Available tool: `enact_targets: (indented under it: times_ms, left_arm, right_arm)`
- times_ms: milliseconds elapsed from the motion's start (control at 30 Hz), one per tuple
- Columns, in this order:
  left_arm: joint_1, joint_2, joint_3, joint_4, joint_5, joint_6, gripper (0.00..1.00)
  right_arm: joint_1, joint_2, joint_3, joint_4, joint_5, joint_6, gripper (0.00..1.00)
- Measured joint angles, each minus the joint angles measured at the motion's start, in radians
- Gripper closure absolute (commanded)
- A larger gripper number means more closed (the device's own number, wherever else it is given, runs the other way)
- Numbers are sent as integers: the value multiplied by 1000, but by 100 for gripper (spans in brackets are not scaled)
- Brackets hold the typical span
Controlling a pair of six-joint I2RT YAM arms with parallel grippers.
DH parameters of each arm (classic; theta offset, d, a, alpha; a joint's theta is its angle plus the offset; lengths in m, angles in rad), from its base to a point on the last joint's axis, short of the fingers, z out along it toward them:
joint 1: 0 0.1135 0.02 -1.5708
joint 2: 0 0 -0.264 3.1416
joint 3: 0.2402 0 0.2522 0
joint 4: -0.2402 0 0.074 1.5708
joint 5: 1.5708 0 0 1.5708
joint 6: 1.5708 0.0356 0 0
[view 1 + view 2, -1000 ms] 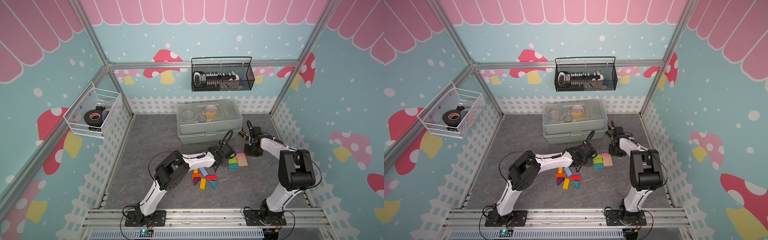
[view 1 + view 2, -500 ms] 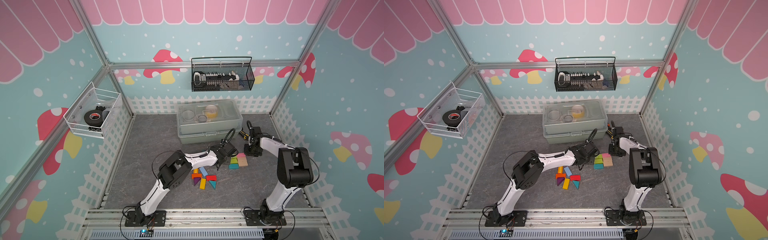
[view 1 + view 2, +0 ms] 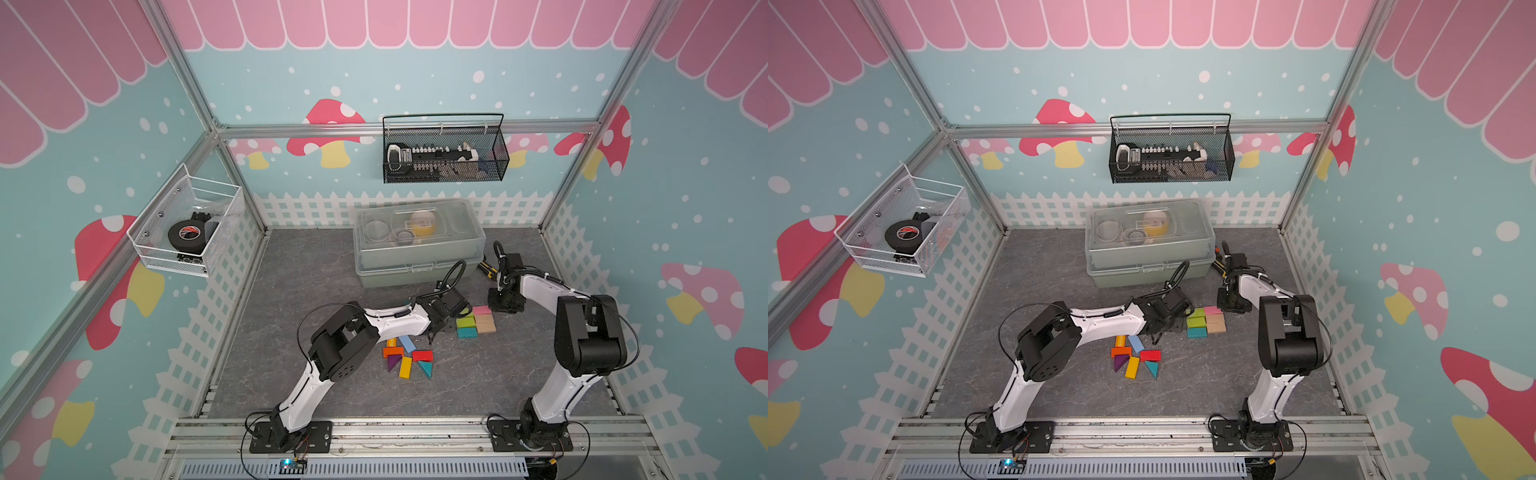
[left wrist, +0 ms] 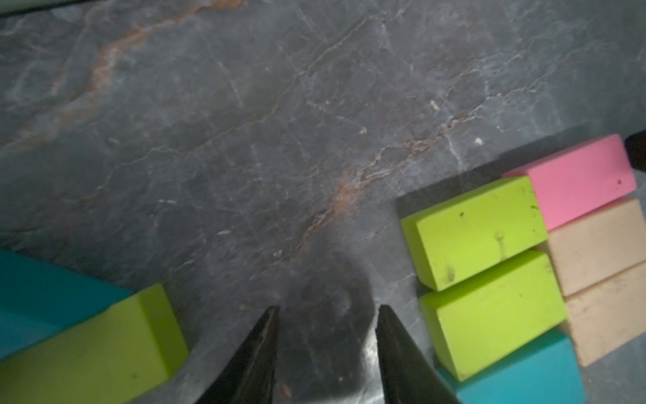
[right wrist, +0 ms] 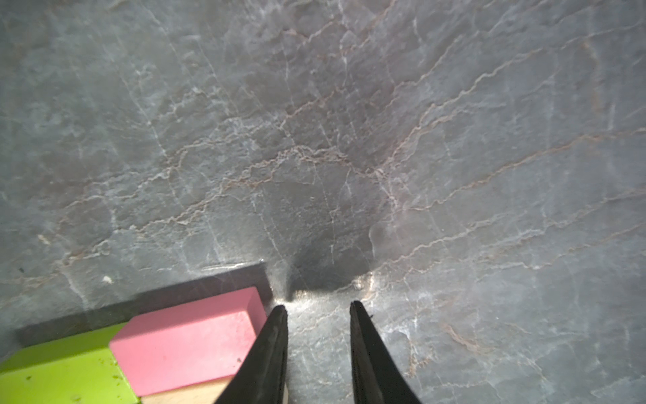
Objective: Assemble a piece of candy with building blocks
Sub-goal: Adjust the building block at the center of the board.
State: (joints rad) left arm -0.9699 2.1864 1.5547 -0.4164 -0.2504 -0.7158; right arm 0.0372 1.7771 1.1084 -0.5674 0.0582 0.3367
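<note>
Building blocks lie in two groups. A tight cluster holds a pink bar, two green bars, a teal bar and tan bars. Loose red, orange, yellow, blue, purple and teal blocks lie nearer the front. My left gripper stands open on bare floor just left of the cluster. Another green bar and a teal one lie on its other side. My right gripper is narrowly open and holds nothing, one finger against the end of the pink bar.
A lidded translucent box stands at the back, close behind both wrists. A yellow-and-black tool lies beside it. A black wire basket hangs on the back wall and a white one with tape on the left wall.
The left arm's elbow has swung a little to the right and back while its gripper stayed beside the green bars. The right arm has hardly moved.
</note>
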Motion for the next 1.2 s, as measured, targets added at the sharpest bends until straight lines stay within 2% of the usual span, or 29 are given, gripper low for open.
enact_targets:
  times_ms: [233,800,1100,1200]
  left_arm:
    - [-21,-14,-20,5,6,-14,54]
    - [-40,30,50,-1,34,-13,54]
    - [-40,29,46,1,31,-11,54]
    - [-41,6,4,21,18,-15,54]
  right_arm:
    - [-4,-10,-6,0,2,0,68]
    - [-4,-43,-32,0,2,0,68]
    - [-4,-51,-47,0,2,0,68]
    - [-4,-56,-48,0,2,0,68]
